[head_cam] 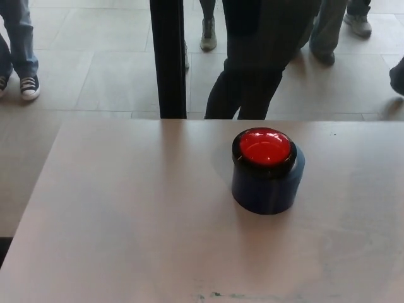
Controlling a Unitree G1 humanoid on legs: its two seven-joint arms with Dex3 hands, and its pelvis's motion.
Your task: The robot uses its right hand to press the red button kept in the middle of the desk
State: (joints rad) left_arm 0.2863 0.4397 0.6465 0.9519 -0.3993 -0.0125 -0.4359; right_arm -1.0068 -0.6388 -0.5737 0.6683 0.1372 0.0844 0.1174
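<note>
A round red button (pixel 265 146) sits on top of a dark blue cylindrical base (pixel 267 185), a little right of the middle of the pale desk (pixel 126 214). It stands upright with nothing touching it. Neither of my hands nor any part of my arms shows in the head view.
A black vertical post (pixel 169 58) rises just behind the desk's far edge. A person in dark trousers (pixel 252 63) stands close behind the desk. Other people's legs and shoes (pixel 24 85) show on the tiled floor at the far left and far right.
</note>
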